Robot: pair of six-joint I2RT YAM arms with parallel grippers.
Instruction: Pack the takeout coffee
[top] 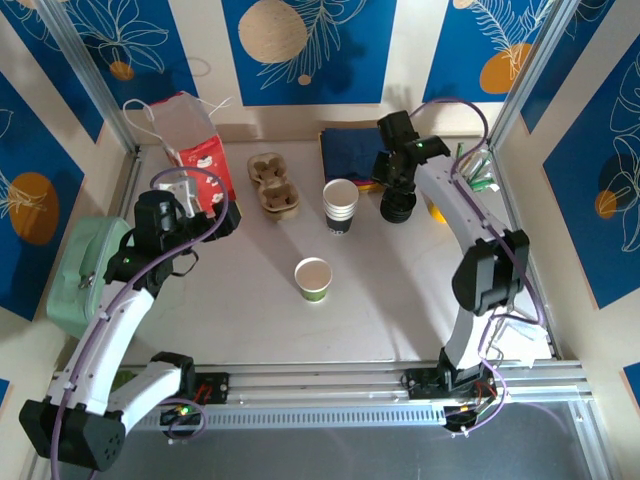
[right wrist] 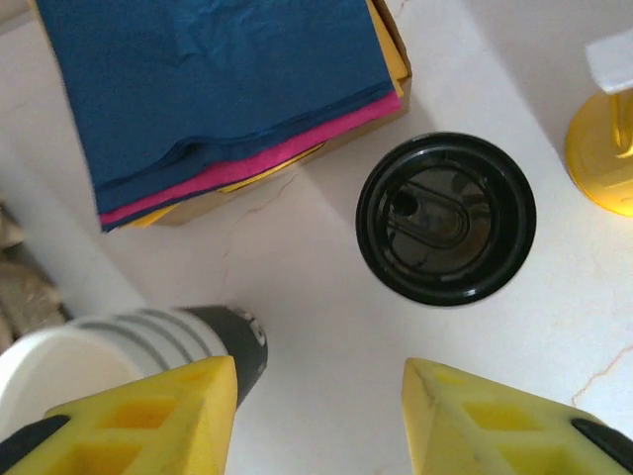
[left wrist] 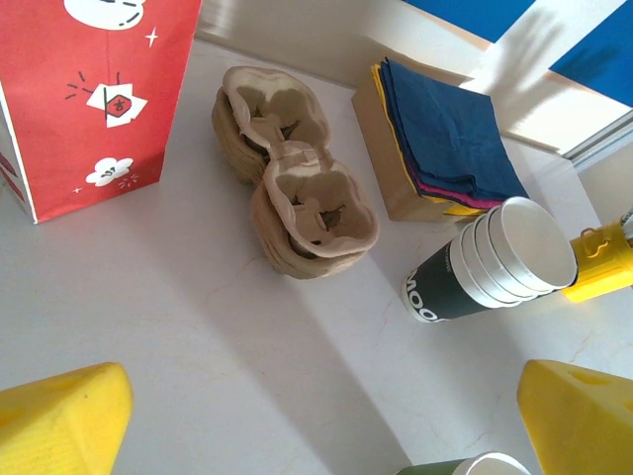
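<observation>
The takeout coffee cup [top: 313, 278] stood open-topped just below the centre of the overhead frame, alone on a bare stretch of the pale counter [top: 400, 300]. Its rim also edged into the bottom of the left wrist view.

Right of centre and higher in that frame, the right pincer [top: 397, 192] hung over a black lid [right wrist: 445, 218]. In its own wrist view we saw its two yellow fingers [right wrist: 158, 416] parted roughly halfway and gripping nothing. The lid lay beyond their tips, untouched. From overhead the lid looked like the top of a short dark stack, though we could not tell how many lay beneath it.

Just left of the lid stood the stack of white cups [top: 340, 205], with a dark band at its base. Above both in the frame lay a pile of blue, pink and yellow napkins [top: 350, 152] on a brown box [left wrist: 396, 193].

The left pincer [top: 225, 218] hovered at the left of the overhead frame beside the red paper bag [top: 195, 145], its jaws spread wide and empty. Its wrist camera looked over the pulp cup carrier [left wrist: 297, 188], which lay between the bag and the napkins. A mint-green case [top: 85, 275] sat at the far left edge.
</observation>
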